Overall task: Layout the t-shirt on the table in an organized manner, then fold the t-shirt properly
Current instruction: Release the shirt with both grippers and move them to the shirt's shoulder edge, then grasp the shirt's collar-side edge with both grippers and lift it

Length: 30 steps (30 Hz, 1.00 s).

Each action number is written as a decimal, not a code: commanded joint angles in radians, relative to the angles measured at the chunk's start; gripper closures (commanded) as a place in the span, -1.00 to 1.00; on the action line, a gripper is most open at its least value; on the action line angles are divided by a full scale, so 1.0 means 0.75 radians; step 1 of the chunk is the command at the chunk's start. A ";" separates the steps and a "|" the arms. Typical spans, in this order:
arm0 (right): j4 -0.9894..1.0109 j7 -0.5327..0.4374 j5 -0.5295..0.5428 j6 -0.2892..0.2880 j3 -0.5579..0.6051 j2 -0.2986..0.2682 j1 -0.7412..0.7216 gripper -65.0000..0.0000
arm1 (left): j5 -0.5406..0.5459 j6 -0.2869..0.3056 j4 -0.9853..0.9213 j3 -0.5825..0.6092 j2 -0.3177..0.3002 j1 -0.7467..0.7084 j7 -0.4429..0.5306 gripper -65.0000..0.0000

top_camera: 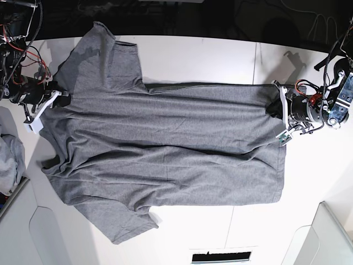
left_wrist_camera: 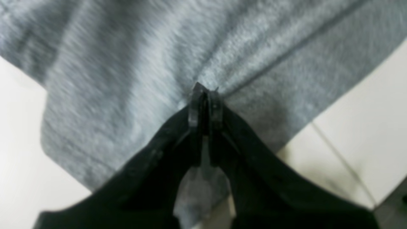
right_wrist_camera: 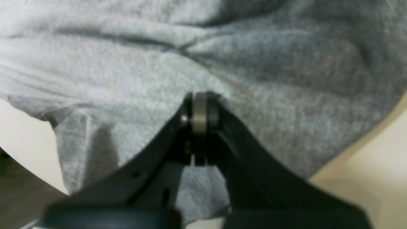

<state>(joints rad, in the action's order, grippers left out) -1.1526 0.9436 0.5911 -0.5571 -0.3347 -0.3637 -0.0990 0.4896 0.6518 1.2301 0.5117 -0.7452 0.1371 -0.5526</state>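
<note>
Base view showed the t-shirt (top_camera: 165,149) spread across mid-frame on the table (top_camera: 198,55), each gripper (top_camera: 278,110) (top_camera: 52,99) clamped on an edge; layout seemed underway, likely needing tension to flatten wrinkles.

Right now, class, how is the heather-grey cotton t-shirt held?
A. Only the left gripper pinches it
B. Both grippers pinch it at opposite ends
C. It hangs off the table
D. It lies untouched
B: the left gripper and right gripper are each shut on the t-shirt.
</note>
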 commanded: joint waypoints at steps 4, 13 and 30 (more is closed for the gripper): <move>-0.058 -0.001 0.103 -0.004 -0.052 -0.024 -0.011 1.00 | 0.108 -0.014 0.157 -0.005 -0.108 0.005 -0.048 0.71; -0.305 0.245 0.266 -0.011 -0.309 -0.031 0.074 0.57 | 0.373 0.037 0.308 -0.267 -0.157 -0.061 -0.175 0.30; -0.449 0.247 0.405 -0.032 -0.397 -0.059 0.570 -0.04 | 0.669 0.062 0.135 -0.833 -0.020 -0.475 -0.267 -0.04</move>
<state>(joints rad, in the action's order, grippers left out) -1.4738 1.1381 0.8749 -0.5762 -0.6254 -0.3923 0.3271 0.9752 0.6891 1.3205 -0.1043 -0.7403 -0.2218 -0.7601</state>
